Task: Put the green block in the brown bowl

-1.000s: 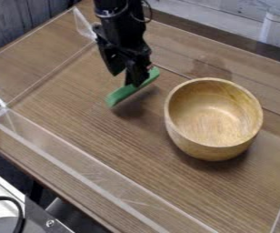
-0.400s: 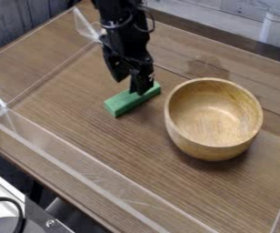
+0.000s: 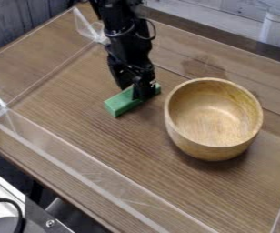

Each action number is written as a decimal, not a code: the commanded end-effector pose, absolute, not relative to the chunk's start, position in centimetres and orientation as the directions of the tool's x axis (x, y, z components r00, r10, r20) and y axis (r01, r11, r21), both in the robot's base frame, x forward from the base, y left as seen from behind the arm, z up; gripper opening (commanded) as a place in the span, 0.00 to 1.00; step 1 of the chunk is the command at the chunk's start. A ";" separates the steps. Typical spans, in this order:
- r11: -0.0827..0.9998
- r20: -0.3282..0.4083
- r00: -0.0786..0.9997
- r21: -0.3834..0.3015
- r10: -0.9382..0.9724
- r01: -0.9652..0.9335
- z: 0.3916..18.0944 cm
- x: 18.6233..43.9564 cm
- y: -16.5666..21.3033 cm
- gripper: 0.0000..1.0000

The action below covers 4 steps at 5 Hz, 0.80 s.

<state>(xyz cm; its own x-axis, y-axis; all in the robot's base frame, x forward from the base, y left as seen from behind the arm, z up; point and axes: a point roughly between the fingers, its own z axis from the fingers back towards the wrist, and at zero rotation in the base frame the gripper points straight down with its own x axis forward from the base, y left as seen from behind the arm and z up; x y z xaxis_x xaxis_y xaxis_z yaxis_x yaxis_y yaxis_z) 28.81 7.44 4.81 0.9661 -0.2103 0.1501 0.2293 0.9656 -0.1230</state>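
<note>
The green block (image 3: 122, 104) lies flat on the wooden table, just left of the brown bowl (image 3: 213, 116). My gripper (image 3: 135, 85) points almost straight down over the block's far right end, its black fingers low and straddling that end. The jaws stand open and I cannot tell whether the fingers touch the block. The near left half of the block shows clearly; its far end is hidden behind the fingers. The bowl is upright with nothing in it.
A clear plastic wall (image 3: 57, 150) runs along the front and left side of the table. The wooden table (image 3: 70, 100) stretches bare to the left of the block. Dark equipment sits below the front edge at bottom left.
My gripper has come down toward the block's far end, staying open. The block and the bowl have kept their places.
</note>
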 end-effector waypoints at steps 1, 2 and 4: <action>0.968 0.208 0.957 -0.104 -0.202 0.227 5.6 29.7 8.2 1.00; 0.975 0.182 0.966 -0.087 -0.185 0.203 5.8 30.0 8.3 0.00; 0.971 0.179 0.962 -0.082 -0.207 0.224 5.6 30.1 8.3 0.00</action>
<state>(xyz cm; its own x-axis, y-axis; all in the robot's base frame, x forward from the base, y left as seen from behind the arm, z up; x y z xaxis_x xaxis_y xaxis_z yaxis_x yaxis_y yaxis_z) 28.95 7.97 3.88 0.9719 -0.1974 0.1279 0.2125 0.9701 -0.1176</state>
